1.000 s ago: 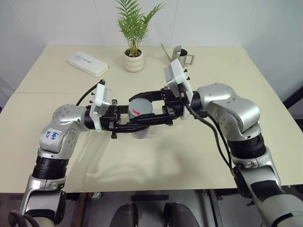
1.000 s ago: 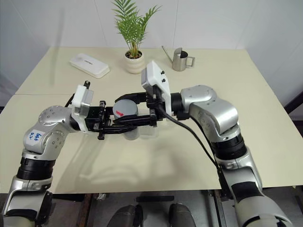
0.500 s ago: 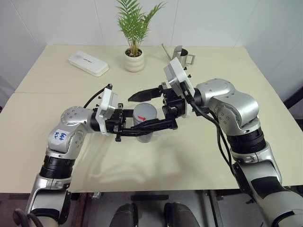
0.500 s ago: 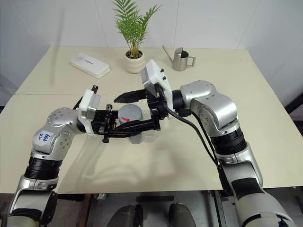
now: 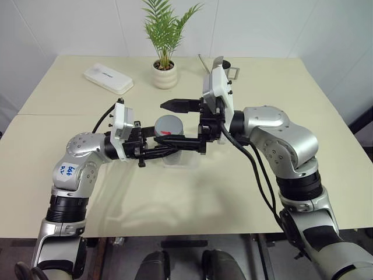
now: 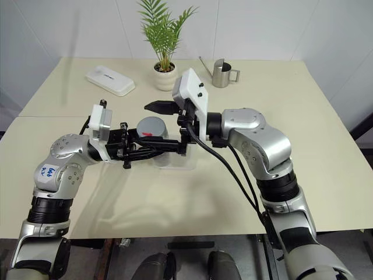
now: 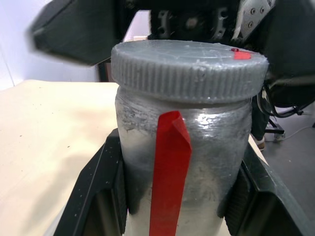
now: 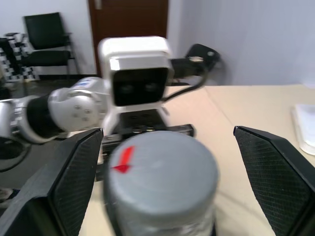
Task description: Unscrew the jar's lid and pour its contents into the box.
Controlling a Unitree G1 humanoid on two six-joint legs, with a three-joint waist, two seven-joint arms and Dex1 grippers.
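The silvery-grey jar, with a red stripe down its label, stands upright in mid-air over the clear box on the table. My left gripper is shut on the jar's body, one finger on each side. The grey lid with its small red mark sits on top of the jar. Coming from the other side, my right gripper is open, its fingers standing wide on either side of the lid without touching it. The contents are hidden inside the jar.
On the far part of the cream table stand a potted plant, a flat white case to its left, and a steel watering can to its right. Both arms meet over the table's middle.
My right gripper, shut on the lid a second ago, has opened and its wrist has turned back. The jar stays in my left gripper with the lid on.
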